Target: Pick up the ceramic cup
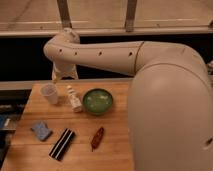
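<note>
The ceramic cup (49, 93) is small, white and tapered. It stands upright near the far left corner of the wooden table (117, 140). My gripper (61, 76) hangs from the big white arm just behind the table's far edge. It is above and slightly right of the cup, apart from it. The arm's wrist leaves most of the gripper in view.
A slim white figurine-like bottle (74, 98) stands just right of the cup. A round green bowl (97, 101) is beside it. A blue cloth-like item (41, 130), a black bar (62, 144) and a red-brown packet (97, 138) lie nearer the front. The arm fills the right side.
</note>
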`<action>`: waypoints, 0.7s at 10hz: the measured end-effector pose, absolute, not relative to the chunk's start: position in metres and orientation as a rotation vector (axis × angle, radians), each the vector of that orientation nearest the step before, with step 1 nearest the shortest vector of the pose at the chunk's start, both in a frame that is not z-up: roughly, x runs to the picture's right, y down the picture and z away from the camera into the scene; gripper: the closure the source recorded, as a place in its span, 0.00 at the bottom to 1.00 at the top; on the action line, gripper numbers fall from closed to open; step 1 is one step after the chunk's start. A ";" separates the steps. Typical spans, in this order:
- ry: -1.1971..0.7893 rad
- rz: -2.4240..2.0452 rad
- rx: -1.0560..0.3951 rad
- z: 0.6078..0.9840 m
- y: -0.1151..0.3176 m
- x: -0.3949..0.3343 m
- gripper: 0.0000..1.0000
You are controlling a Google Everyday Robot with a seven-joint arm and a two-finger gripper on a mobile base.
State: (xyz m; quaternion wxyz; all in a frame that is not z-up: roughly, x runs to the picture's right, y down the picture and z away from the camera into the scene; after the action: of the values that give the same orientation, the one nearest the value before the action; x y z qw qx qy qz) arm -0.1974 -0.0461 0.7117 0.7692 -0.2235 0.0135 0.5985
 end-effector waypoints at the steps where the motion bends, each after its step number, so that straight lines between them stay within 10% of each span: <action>1: 0.028 1.310 -0.485 0.714 -0.043 -0.188 0.35; 7: -0.033 1.324 -0.543 0.754 -0.036 -0.198 0.35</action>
State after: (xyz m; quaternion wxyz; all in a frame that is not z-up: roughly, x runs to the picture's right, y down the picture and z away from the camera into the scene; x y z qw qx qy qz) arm -0.1977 -0.0358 0.7536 0.7548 -0.2490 -0.0153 0.6067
